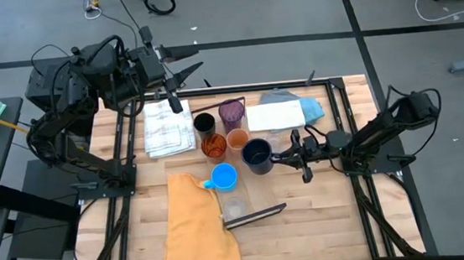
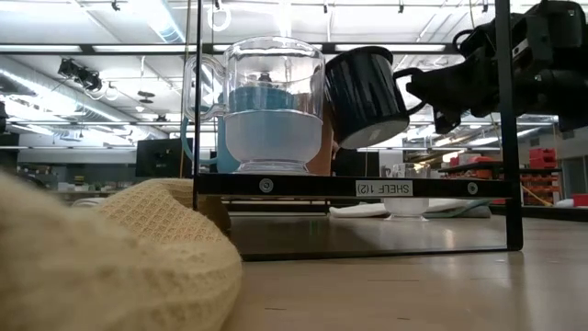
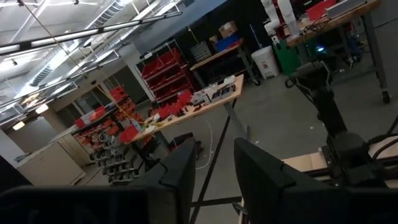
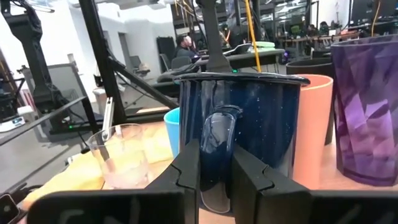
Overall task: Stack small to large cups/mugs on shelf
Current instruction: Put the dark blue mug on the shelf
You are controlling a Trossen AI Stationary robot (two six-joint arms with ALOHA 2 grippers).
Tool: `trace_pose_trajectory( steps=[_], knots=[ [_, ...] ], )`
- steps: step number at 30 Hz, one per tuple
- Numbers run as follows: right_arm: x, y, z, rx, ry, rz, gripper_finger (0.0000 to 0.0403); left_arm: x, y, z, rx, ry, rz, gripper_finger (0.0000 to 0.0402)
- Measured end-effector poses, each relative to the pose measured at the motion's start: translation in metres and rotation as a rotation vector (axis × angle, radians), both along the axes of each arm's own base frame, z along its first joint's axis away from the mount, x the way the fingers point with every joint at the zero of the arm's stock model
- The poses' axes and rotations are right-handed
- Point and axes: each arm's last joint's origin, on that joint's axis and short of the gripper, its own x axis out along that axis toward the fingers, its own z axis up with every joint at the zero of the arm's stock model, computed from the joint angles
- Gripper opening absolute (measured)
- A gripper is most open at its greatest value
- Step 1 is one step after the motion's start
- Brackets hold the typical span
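Right gripper [image 1: 289,153] clamped on the handle of the dark navy mug [image 1: 257,155], fingers [image 4: 189,165] pinching either side. Mug lifted and tilted above the shelf [image 2: 367,187] in the low view, just right of the bright blue mug [image 1: 223,177] and a clear plastic cup [image 2: 273,101]. Just beyond it, peach cup [image 1: 238,139], orange tumbler [image 1: 213,147], purple tumbler [image 1: 231,111] and black cup [image 1: 204,122], clustered mid-desk. Left gripper [image 1: 193,68] parked at the far left corner, raised, jaws slightly parted, holding nothing. Mustard cloth [image 1: 197,226] near left on the desk [image 1: 341,221].
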Motion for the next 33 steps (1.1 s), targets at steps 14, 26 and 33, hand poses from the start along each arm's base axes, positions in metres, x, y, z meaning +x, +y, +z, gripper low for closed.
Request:
trace_pose_trajectory(
  steps=[14, 26, 33],
  knots=[
    [0.003, 0.014, -0.002, 0.029, 0.011, 0.063, 0.0055, 0.0, 0.0, 0.0, 0.028, 0.011, 0.002, 0.0115],
    [0.002, 0.015, 0.003, 0.078, -0.016, 0.061, 0.0055, 0.0, 0.0, 0.0, 0.029, 0.012, 0.002, 0.0115],
    [0.001, 0.02, 0.001, 0.074, 0.014, 0.093, 0.0054, 0.0, 0.0, 0.0, 0.028, 0.012, 0.002, 0.0116]
  ],
)
